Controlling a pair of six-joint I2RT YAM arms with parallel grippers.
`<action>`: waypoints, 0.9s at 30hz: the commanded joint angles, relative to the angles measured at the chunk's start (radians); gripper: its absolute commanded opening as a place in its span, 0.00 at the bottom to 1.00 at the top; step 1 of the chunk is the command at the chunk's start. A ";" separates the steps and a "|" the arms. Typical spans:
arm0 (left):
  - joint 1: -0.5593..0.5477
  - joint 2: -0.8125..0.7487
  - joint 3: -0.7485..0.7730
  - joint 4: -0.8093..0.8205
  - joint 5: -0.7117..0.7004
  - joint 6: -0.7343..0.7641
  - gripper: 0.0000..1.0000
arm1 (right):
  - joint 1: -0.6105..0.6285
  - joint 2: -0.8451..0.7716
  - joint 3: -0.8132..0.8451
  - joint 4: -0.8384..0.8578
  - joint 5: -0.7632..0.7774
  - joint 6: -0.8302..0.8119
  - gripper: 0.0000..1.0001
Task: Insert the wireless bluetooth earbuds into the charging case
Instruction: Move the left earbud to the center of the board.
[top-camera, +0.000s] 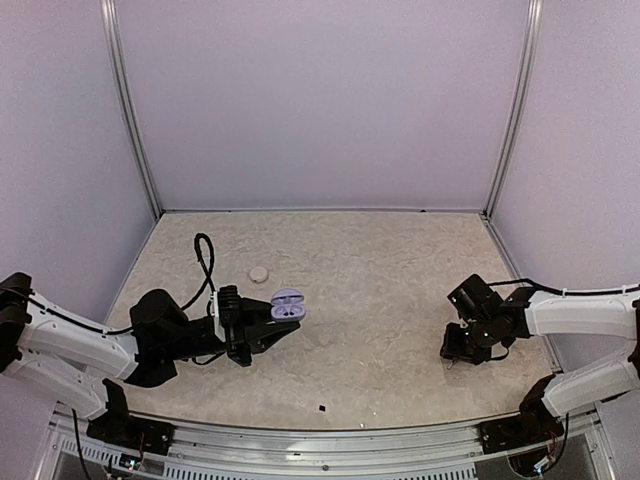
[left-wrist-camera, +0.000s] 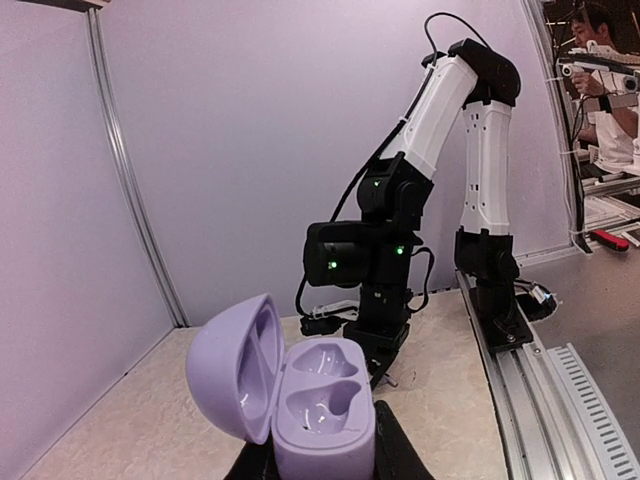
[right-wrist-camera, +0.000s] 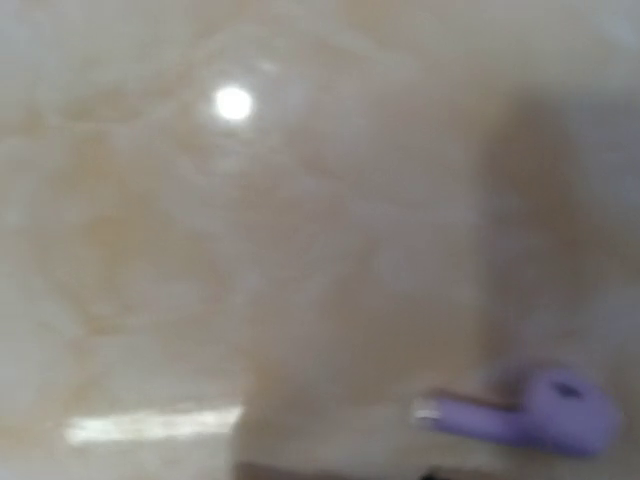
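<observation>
My left gripper (top-camera: 272, 325) is shut on the base of a lilac charging case (top-camera: 287, 305) and holds it above the table with the lid open. In the left wrist view the case (left-wrist-camera: 320, 410) shows two empty sockets, with the lid standing to the left. My right gripper (top-camera: 460, 348) points down at the table on the right. Its wrist view is blurred and very close to the table, and shows one lilac earbud (right-wrist-camera: 535, 410) at the lower right. Its fingers do not show there, so I cannot tell whether they hold the earbud.
A small round pale pebble-like object (top-camera: 259, 273) lies on the table behind the left gripper. A tiny black speck (top-camera: 322, 408) lies near the front edge. A black cable (top-camera: 205, 262) loops up from the left arm. Purple walls enclose the table.
</observation>
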 joint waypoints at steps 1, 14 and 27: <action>-0.005 0.004 -0.002 0.013 -0.020 0.013 0.04 | -0.010 0.013 -0.002 0.103 -0.066 -0.029 0.37; -0.001 0.012 0.011 -0.023 -0.016 0.019 0.04 | 0.095 0.066 0.187 0.065 -0.057 -0.295 0.46; -0.004 0.002 -0.001 -0.022 -0.014 0.012 0.04 | 0.091 -0.121 0.066 -0.162 -0.016 -0.126 0.53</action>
